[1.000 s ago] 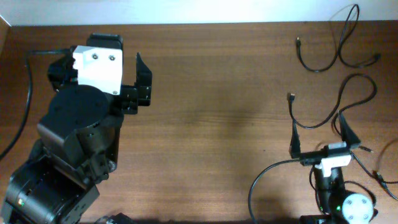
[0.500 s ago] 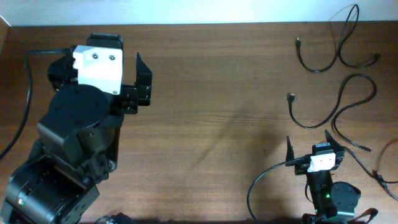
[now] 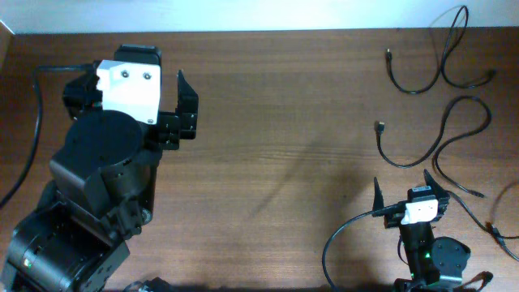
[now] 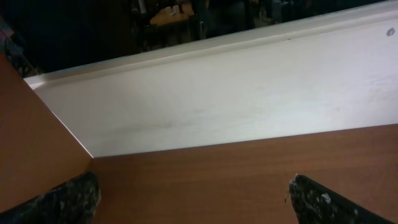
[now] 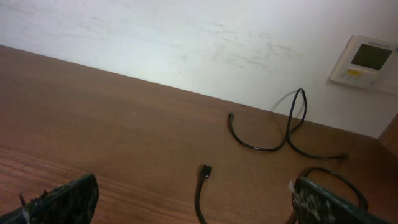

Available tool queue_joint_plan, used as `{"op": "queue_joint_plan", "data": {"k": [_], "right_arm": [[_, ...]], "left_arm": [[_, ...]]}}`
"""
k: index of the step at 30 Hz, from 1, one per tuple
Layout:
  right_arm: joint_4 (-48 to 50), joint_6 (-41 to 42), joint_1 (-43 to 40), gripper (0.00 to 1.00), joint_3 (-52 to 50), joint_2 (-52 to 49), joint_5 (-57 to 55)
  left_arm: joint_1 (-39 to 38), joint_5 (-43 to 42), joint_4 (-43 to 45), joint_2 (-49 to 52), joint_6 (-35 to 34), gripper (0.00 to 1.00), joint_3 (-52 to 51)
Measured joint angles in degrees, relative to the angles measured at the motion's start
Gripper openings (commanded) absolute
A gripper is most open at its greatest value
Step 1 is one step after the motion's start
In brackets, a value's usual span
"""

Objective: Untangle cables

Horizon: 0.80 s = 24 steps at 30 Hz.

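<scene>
**A:** Entry, left side first. State of the left claw (image 4: 196, 202)?

**B:** Fingers spread wide with nothing between them. It sits over the rear left of the counter (image 3: 276, 122), pointing toward the white wall (image 4: 217, 93). Its wrist camera shows only bare wood, wall and a dark room beyond.

**A:** Centre of the counter?

**B:** Plain brown wood, with a faint shadow across it.

**A:** Right claw (image 3: 403, 191)?

**B:** Also fully parted and holding nothing. It is at the front right, and none of the cords touch it.

**A:** Location of the cables?

**B:** All on the right side, lying flat and loose.
- The far cable (image 3: 413, 91) is at the rear right, with one loop reaching up to the wall edge.
- The middle cable (image 3: 405, 165) lies just ahead of the right claw. Its plug end points toward the rear, and its cord snakes off to the right.
- The third cable (image 3: 493, 225) runs along the right edge and is partly cut off by the frame.

**A:** Any crossings between them?

**B:** The far and middle cables lie apart. I cannot tell for the third.
</scene>
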<state>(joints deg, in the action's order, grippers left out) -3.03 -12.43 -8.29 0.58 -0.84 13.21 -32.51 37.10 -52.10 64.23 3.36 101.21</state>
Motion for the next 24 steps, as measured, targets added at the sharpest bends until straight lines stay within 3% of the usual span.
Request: {"op": "queue_joint_plan", "data": {"k": [9, 12, 14, 19, 24], "right_arm": [[0.0, 0.0, 0.0, 0.98, 0.0, 0.0, 0.0], [0.0, 0.0, 0.0, 0.99, 0.0, 0.1, 0.0], [0.0, 0.0, 0.0, 0.98, 0.0, 0.1, 0.0], [0.0, 0.0, 0.0, 0.98, 0.0, 0.1, 0.0], [0.0, 0.0, 0.0, 0.99, 0.0, 0.2, 0.0]], "left_arm": [[0.2, 0.2, -0.8, -0.5, 0.3, 0.99, -0.1], [4.0, -4.0, 2.3, -7.5, -2.8, 0.99, -7.2], [6.9, -7.8, 6.6, -15.1, -4.9, 0.99, -17.3], [13.5, -19.8, 37.0, -34.5, -7.3, 0.99, -52.0], [17.7, -29.1, 56.8, -46.6, -7.6, 0.99, -77.5]]}}
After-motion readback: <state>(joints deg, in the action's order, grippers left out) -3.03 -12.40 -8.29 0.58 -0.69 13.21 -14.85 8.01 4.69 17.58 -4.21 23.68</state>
